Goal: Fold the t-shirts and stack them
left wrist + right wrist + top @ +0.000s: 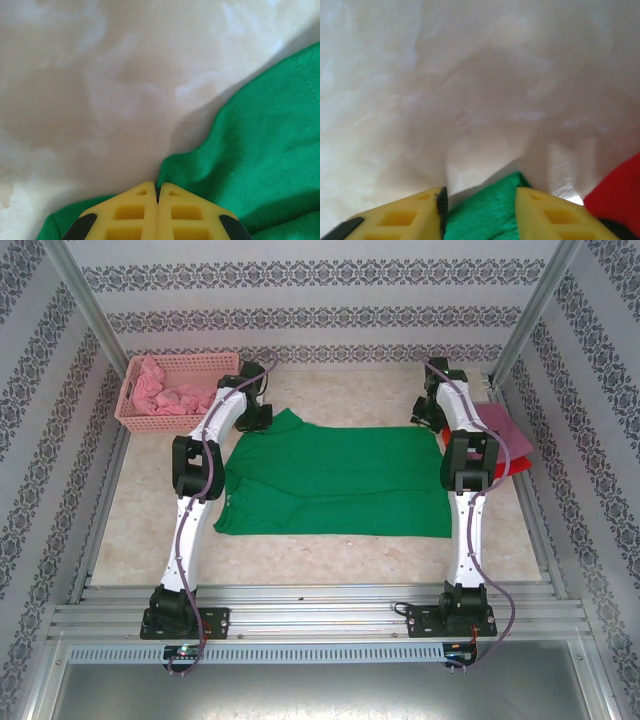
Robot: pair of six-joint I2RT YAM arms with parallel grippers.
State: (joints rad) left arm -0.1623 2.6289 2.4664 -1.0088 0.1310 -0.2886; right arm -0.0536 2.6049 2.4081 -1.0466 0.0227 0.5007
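A bright green t-shirt (330, 480) lies spread flat across the middle of the table. My left gripper (258, 418) sits at its far left corner; in the left wrist view the yellow fingers (158, 189) are shut, pinching a fold of the green cloth (260, 150). My right gripper (425, 420) is at the far right corner. Its jaws (480, 192) stand open with the green corner (490, 212) lying between them. A folded stack sits at the right edge, mauve-pink shirt (500, 423) on top of a red one (517, 466) (617, 195).
A pink lattice basket (135, 422) at the back left holds crumpled light pink shirts (170, 395). Patterned walls and metal posts enclose the table. Bare tabletop lies in front of the green shirt, towards the arm bases.
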